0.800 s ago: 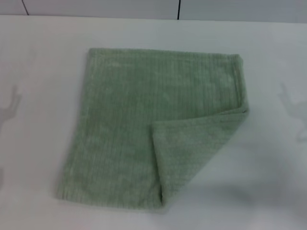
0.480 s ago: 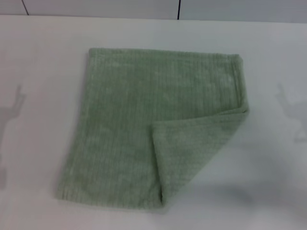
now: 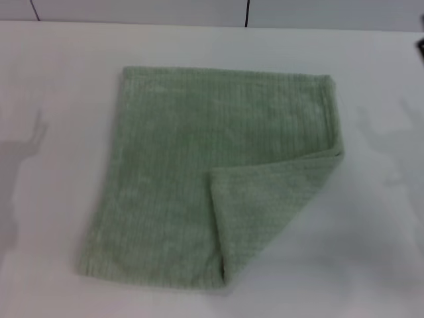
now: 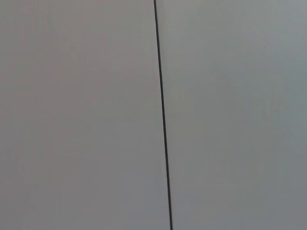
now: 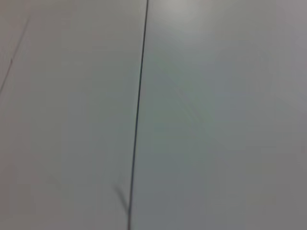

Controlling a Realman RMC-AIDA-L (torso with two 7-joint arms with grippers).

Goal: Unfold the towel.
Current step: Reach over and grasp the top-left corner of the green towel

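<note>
Only the towel and the counter under it fill the head view. Neither the left hand nor the right hand shows in it, so I cannot tell whether either is spread or pressed together. What marks them is a pair of faint grey shadows on the counter: the left shadow lies well out on the left hand's side of the cloth, and the right shadow lies well out on the right hand's side. The towel sits between the two, touching neither.

The towel is pale sage green with fine ribbed lines, lying flat on the white counter. Its far edge runs nearly straight, and a hemmed strip shows along the edge nearest the right shadow. The near corner on that same side is turned over onto the cloth, making a folded flap with an angular outline. The flap's crease runs from the side edge down to the near edge, and its free edge rests on top of the layer beneath.

A small dark sliver cuts in at the picture's edge on the right hand's side, too little of it to identify.

Behind the counter stand grey panels split by a dark seam. The left wrist view shows only a grey panel surface with one thin dark line. The right wrist view shows the same sort of surface with its own line.
</note>
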